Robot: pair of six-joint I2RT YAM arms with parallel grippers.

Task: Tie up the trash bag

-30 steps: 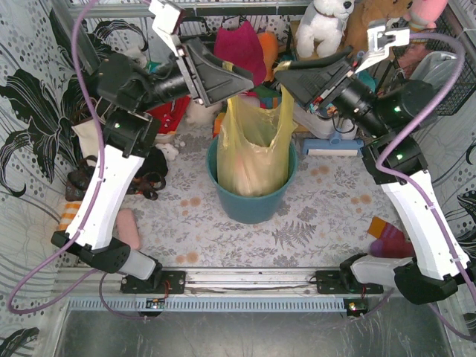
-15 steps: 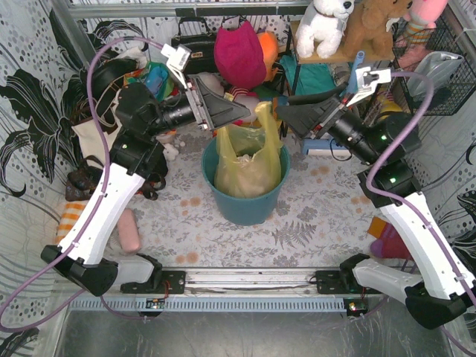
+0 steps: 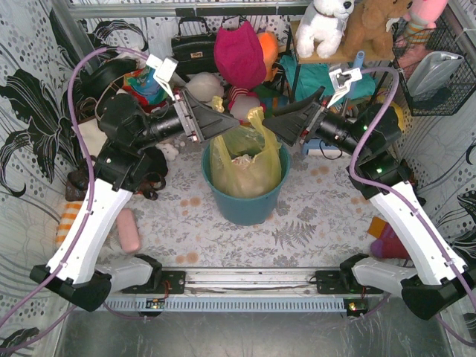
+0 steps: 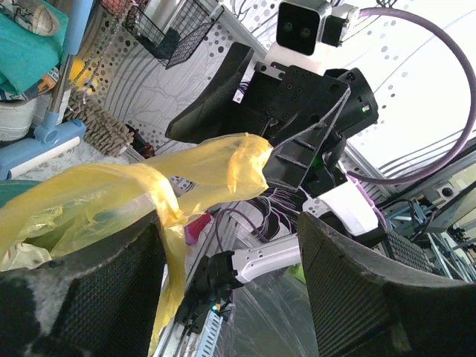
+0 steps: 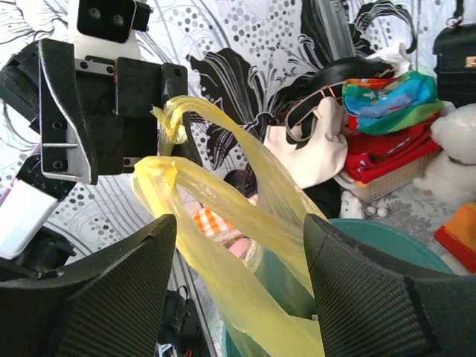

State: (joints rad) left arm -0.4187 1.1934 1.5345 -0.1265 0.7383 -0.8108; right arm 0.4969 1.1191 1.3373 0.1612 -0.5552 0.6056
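- Left end effector (image 3: 234, 120) hovers over the far rim of the teal bin (image 3: 245, 207), its fingers (image 4: 89, 290) spread wide, pinching nothing.
- Right end effector (image 3: 277, 126) faces it from across the bin, its jaws likewise spread; its wrist view shows both fingers (image 5: 372, 290) well apart with yellow film running between them, ungripped.
- Between the two arms sits the trash bag (image 3: 245, 169), thin yellow plastic standing inside the bin at the middle of the desk (image 3: 320, 216), with crumpled white paper (image 3: 242, 159) showing at its mouth.
- One handle flap (image 4: 223, 160) stretches from the bag across the left wrist view toward the opposite end effector, a strip of it hanging just beside the left arm's near finger.
- Seen from the right wrist, a second flap (image 5: 172, 119) ends in a crumpled tip just beside the left arm's fingers.
- Left of the bin, a cream tote bag (image 5: 316, 145) lies among the clutter at the patterned wall.
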